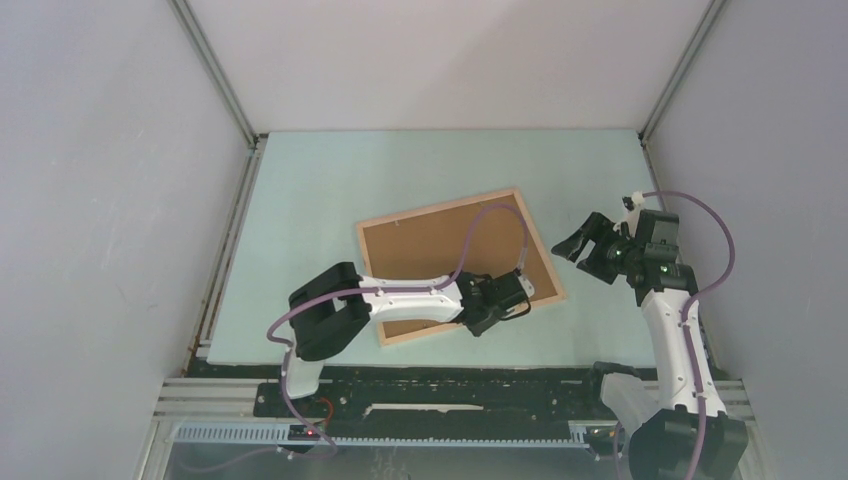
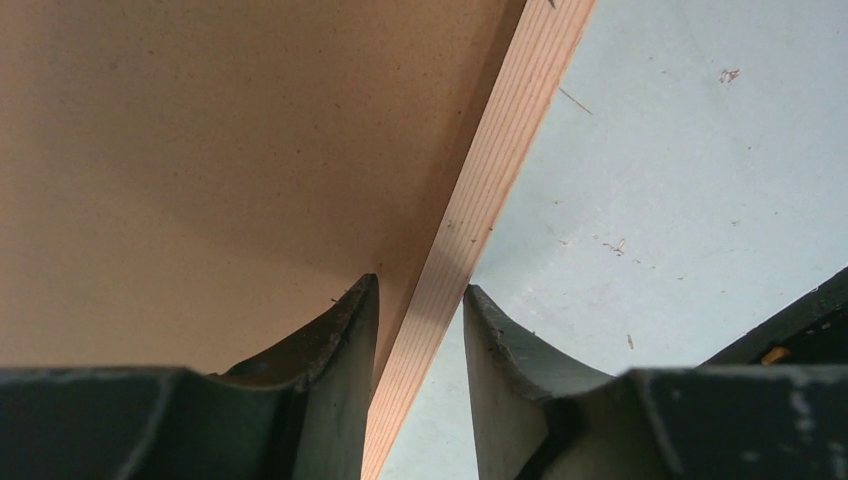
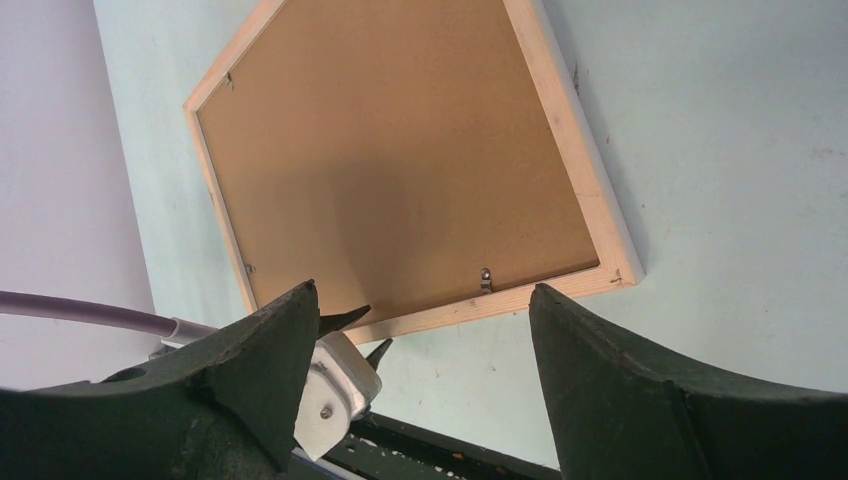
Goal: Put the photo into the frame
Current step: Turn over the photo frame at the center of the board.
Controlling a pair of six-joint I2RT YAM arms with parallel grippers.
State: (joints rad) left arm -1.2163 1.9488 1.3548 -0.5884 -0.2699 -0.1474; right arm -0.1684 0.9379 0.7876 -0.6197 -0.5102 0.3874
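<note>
One frame (image 1: 440, 208) lies flat on the pale green table (image 1: 320, 190), turned a little, its light wood side up. Inside it sits one photo (image 1: 425, 248) – only its brown, cork-like back shows, so the picture side cannot be seen. A few small metal clips stick out at the inner edge of the wood.

Two robot arms are here, each with one gripper. The left gripper (image 1: 518, 298) is at the near right edge of the frame. Its fingers (image 2: 340, 345) are apart, one over the brown back and one over the table, with the wood strip between them – I cannot tell if they squeeze it. The right gripper (image 1: 586, 252) hangs over the table just to the right of the frame, fingers wide apart, holding nothing.

The left arm (image 1: 400, 298) and its purple cable (image 1: 478, 222) cross over the near part of the frame and hide it from above.
</note>
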